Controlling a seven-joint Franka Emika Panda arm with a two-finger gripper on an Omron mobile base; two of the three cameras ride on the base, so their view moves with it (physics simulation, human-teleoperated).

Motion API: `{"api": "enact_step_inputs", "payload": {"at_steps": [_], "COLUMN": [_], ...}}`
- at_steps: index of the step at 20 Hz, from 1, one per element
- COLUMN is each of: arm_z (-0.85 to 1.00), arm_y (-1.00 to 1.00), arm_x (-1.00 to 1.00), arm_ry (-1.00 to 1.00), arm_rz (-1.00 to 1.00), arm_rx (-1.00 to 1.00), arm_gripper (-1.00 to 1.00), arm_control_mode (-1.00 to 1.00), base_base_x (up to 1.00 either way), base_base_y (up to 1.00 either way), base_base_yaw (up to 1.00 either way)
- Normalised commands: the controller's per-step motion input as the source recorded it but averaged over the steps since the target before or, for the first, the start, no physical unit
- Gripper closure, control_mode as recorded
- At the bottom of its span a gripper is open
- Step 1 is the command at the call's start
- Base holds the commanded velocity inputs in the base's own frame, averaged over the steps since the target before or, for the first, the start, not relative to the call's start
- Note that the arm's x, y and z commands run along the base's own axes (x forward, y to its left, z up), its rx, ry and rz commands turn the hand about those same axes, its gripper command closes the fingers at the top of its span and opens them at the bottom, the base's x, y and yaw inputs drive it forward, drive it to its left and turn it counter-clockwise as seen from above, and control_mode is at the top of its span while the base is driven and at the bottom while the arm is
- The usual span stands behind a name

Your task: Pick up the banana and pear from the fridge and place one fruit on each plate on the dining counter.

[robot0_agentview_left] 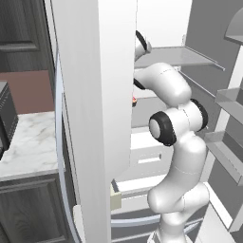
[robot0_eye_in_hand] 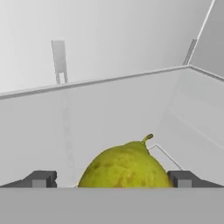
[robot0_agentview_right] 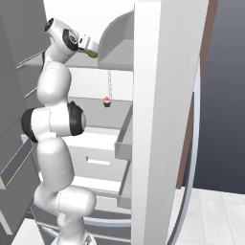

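The yellow-green pear (robot0_eye_in_hand: 124,166) lies on a grey upper shelf (robot0_eye_in_hand: 109,113) inside the fridge (robot0_agentview_left: 90,104), stem pointing away from the hand. My gripper (robot0_eye_in_hand: 111,178) is open, with one dark fingertip (robot0_eye_in_hand: 41,178) on each side of the pear and a gap between only the left fingertip and the fruit. From the right base view the gripper (robot0_agentview_right: 92,49) reaches deep into the upper shelf, a sliver of the pear (robot0_agentview_right: 93,55) showing under it. The banana, the plates and the dining counter are out of view.
A tiny red cupcake-like item (robot0_agentview_right: 106,101) sits on the shelf below. Open fridge doors (robot0_agentview_right: 162,119) with bins (robot0_agentview_left: 228,102) flank the arm on both sides. White drawers (robot0_agentview_left: 147,156) lie low in the fridge. A marble worktop (robot0_agentview_left: 28,142) over dark cabinets stands at left.
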Motion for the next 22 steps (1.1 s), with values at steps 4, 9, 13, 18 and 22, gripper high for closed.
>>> {"api": "enact_step_inputs", "payload": {"at_steps": [4,9,13,18,22], "arm_z": [-0.59,-0.54,-0.55,-0.41,-0.12], "arm_y": [-0.68,-0.44,-0.26,-0.27,-0.24], "arm_x": [0.07,0.16,0.21,0.05,-0.41], "arm_ry": [0.00,0.00,0.00,-0.10,-0.47], "arm_rz": [-0.13,-0.09,-0.06,-0.01,0.00], "arm_rx": [0.04,0.04,0.04,0.05,0.14], "arm_gripper": [-1.00,-1.00,1.00,1.00,1.00], "arm_control_mode": [-1.00,-1.00,-1.00,-1.00,-1.00], "base_base_x": [0.00,0.00,0.00,0.00,0.00], "base_base_y": [0.00,0.00,0.00,0.00,0.00], "base_base_yaw": [0.00,0.00,0.00,0.00,0.00]}}
